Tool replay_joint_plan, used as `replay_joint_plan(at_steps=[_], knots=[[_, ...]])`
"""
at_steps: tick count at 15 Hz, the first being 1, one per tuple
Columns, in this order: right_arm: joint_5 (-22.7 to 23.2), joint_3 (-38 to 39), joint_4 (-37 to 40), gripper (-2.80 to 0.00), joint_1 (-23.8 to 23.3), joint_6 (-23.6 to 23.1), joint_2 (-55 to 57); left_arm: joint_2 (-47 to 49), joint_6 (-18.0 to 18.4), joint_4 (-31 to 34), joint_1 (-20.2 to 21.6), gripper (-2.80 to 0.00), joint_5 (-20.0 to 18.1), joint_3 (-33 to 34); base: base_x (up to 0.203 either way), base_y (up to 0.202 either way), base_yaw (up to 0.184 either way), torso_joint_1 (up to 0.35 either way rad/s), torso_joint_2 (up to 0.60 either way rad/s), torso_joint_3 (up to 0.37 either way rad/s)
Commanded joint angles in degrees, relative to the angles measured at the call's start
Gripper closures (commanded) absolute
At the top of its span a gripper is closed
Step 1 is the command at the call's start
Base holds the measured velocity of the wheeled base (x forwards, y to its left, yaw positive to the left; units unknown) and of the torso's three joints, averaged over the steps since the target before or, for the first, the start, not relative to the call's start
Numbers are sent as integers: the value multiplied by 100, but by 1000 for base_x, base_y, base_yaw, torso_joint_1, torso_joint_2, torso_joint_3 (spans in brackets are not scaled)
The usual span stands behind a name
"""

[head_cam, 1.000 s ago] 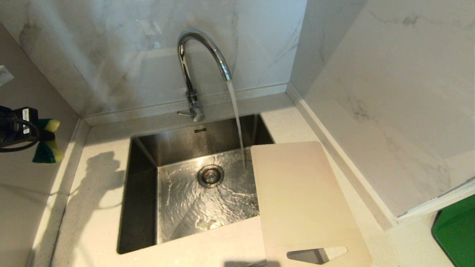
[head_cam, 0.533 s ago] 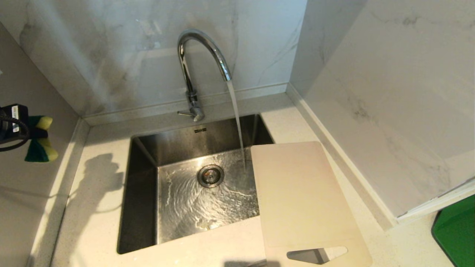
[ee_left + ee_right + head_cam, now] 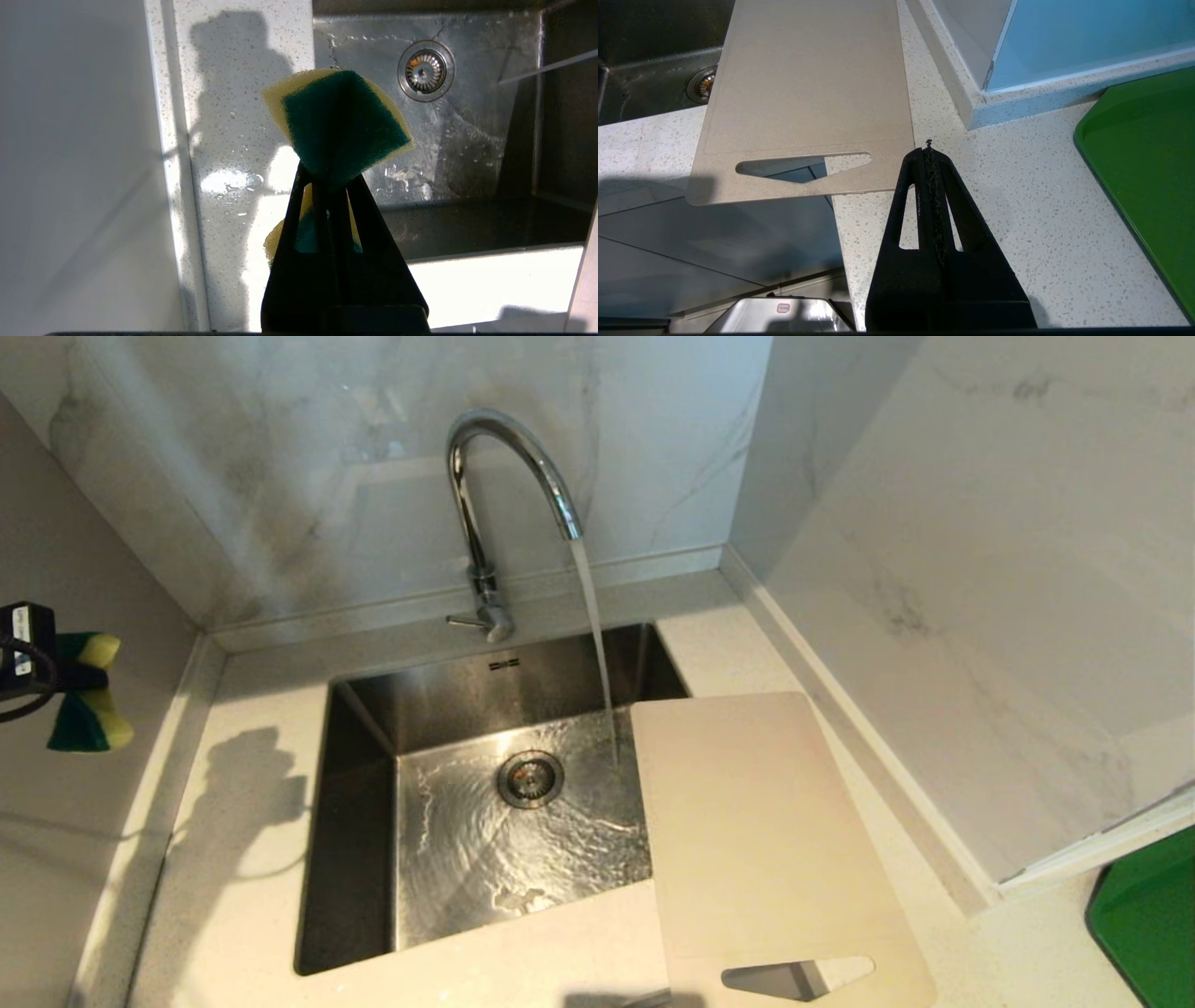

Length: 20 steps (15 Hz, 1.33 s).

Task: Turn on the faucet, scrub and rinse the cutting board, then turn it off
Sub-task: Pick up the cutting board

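In the head view, the left gripper (image 3: 65, 686) is hanging far left of the steel sink (image 3: 359, 821), while the chrome gooseneck faucet (image 3: 509, 476) is pouring water and the flat beige cutting board (image 3: 756, 831) is overlapping the sink's right edge. In the left wrist view, its fingers are pinching a spongy green-and-yellow sponge (image 3: 338, 123) above the speckled counter (image 3: 243, 140). In the right wrist view, the right gripper (image 3: 929, 151) is sitting closed and empty beside the board's handle end, near a green tray (image 3: 1148, 154)

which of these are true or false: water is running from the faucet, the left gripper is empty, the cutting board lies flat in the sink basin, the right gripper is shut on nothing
1. Water runs from the faucet. True.
2. The left gripper is empty. False: it is shut on the sponge.
3. The cutting board lies in the sink basin. False: it rests on the counter, overlapping the sink's right edge.
4. The right gripper is shut on nothing. True.
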Motion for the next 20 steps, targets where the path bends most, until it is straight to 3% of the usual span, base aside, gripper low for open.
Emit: replay_joint_plan(at_steps=[1,8,17,20], knots=[[0,9,-1,0,3,0,0,-80,-6,24,84,0,-3,12,0,0,0,0,0,0],[0,9,-1,0,4,0,0,-1380,172,11,149,0,-72,989,0,0,0,0,0,0],[0,9,-1,0,4,0,0,-4525,259,-19,106,0,-656,3859,0,0,0,0,0,0],[0,1,-1,0,1,0,0,-5237,307,-12,-234,0,-845,4479,0,0,0,0,0,0]])
